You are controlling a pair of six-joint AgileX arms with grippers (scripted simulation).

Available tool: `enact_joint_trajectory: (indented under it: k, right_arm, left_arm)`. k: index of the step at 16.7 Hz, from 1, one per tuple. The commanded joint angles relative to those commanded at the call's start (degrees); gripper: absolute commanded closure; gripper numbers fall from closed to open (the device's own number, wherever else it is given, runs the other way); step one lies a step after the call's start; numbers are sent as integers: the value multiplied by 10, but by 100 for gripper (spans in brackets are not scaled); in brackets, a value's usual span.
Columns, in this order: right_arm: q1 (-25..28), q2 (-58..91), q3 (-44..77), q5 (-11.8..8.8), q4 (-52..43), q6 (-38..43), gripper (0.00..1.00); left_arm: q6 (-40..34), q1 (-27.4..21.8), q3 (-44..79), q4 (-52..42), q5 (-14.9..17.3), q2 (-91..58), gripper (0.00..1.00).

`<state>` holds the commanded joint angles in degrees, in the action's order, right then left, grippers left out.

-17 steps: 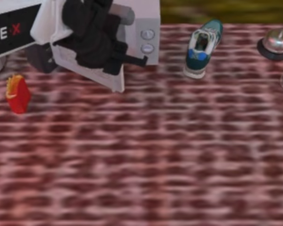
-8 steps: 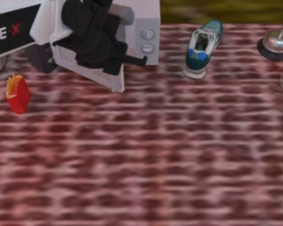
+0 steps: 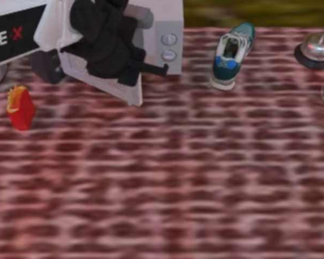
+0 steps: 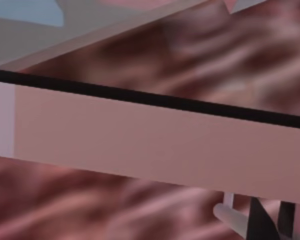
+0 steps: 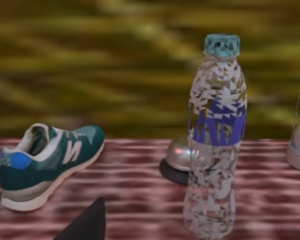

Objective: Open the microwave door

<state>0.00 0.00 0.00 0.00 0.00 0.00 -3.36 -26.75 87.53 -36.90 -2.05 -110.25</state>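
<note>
Fingers of the left gripper [image 3: 161,68] show in the top view only as one thin dark bar, so I cannot tell whether they are apart or closed.

At the table's [image 3: 178,178] far left stands a red box of fries [image 3: 20,108], upright and apart from everything else. Just to its right, at the back left corner, is the microwave [image 3: 162,16]. The microwave door [image 3: 105,85] hangs open, swung out at a slant. Its hinged side is at the left, and its free edge points toward the near side of the table. The left arm reaches over the door from above and hides most of the opening. Its gripper lies across the front of the narrow panel, just below the lower of the two knobs [image 3: 168,39].

The left wrist view is filled by a broad pale band with a black line along one edge. I cannot tell which part of the microwave this is.

Right of the microwave and well apart from it lies a teal shoe [image 3: 232,54]. Farther right, near the back edge, is a silver bell [image 3: 317,48]. A clear bottle [image 5: 215,135] with a blue label stands upright at the right edge.

The right gripper [image 5: 85,224] is outside the top view. Only one dark tip shows in the right wrist view, so its opening cannot be told.
</note>
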Motion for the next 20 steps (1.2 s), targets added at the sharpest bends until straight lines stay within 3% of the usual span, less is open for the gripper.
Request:
enact_joint_trajectory:
  k: [9, 16, 20]
  right_arm:
    - [0, 0, 0, 0, 0, 0, 0]
    - [0, 0, 0, 0, 0, 0, 0]
    - [0, 0, 0, 0, 0, 0, 0]
  left_arm:
    - [0, -3, -3, 1, 4, 0, 100]
    - [77, 24, -54, 12, 45, 40, 100]
    - [78, 24, -55, 13, 45, 41, 100]
